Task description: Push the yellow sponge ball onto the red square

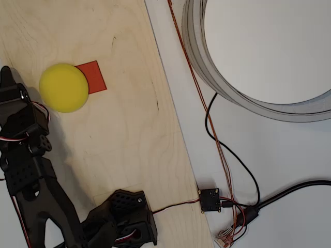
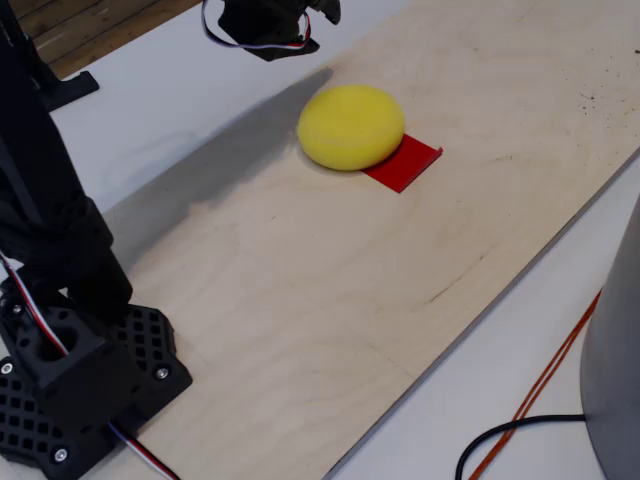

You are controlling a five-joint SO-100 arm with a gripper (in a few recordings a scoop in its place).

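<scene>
The yellow sponge ball [image 1: 63, 87] lies on the wooden board and covers the left part of the red square [image 1: 93, 76]. In the fixed view the yellow sponge ball [image 2: 352, 125] sits on the far-left edge of the red square [image 2: 406, 162], whose near-right part shows. My black gripper [image 1: 6, 77] is at the left edge of the overhead view, a short way left of the ball and apart from it. In the fixed view the gripper [image 2: 272, 22] hangs at the top edge, above and behind the ball. Its fingers are too cut off to read.
The wooden board [image 1: 119, 134] ends at a slanted right edge, with white table beyond. A large grey ring [image 1: 243, 101] stands at the top right. Black and orange cables [image 1: 217, 139] run to a small black box [image 1: 210, 200]. The arm's base [image 2: 80, 380] sits at the near left.
</scene>
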